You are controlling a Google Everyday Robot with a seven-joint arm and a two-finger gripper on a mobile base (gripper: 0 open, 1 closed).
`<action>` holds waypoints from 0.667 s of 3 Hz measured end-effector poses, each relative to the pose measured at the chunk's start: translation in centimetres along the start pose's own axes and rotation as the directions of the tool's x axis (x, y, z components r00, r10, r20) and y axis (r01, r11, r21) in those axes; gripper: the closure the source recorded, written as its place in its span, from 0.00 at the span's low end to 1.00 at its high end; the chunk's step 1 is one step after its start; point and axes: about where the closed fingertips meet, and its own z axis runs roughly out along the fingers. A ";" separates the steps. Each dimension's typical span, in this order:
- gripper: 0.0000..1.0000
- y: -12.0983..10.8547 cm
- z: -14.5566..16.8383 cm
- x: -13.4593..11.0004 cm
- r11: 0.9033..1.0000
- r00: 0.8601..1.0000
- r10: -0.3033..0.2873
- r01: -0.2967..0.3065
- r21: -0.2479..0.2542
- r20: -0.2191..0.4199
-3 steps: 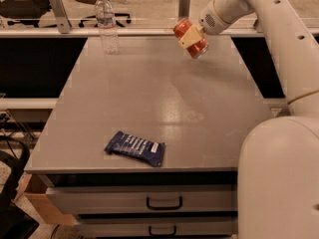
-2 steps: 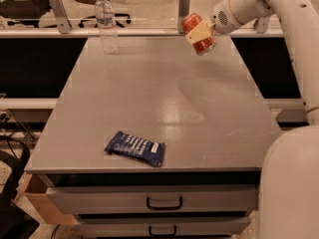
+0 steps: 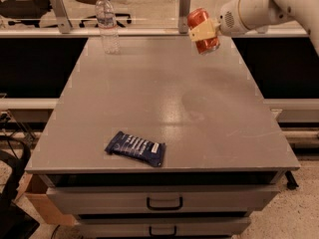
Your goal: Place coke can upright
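Red-orange aluminium with a silver top, the coke can [image 3: 207, 44] sits in the upper right of the frame, over the far right part of the table. It is tilted rather than upright, its top leaning toward the upper left. The white lettering is mostly hidden by the cream-coloured finger [image 3: 199, 32] across its middle. It looks to be held clear of the surface, though I cannot be sure its lower end is off the table.

Sweeping from the left: a brown cardboard box [image 3: 39, 202] sits on the floor at the lower left, tucked against the table's base. An angled metal post [image 3: 58, 4] stands at the upper left, behind the table's back edge. Just right of it, a clear plastic water bottle [image 3: 107, 24] with a white cap stands upright on the far left of the grey table [image 3: 164, 91], well apart from the can. Nearer the front edge, left of centre, a dark blue snack packet [image 3: 135, 149] lies flat, also well apart from everything else. Below the front edge are two drawers [image 3: 209, 202] with dark handles.

A second metal post [image 3: 185, 3] rises behind the back edge, just left of the can's top. The gripper [image 3: 204, 31] pinches the can around its middle, fingers pressed against its sides. The white arm [image 3: 259, 6] reaches in from the upper right corner. Nothing lies on the table between the can and the surface beneath it.
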 end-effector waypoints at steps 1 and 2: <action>1.00 3.0 1.6 0.9 0.999 0.997 0.021 -0.019 -0.026 0.076; 1.00 4.6 3.2 0.9 0.999 0.986 0.019 -0.012 -0.045 0.164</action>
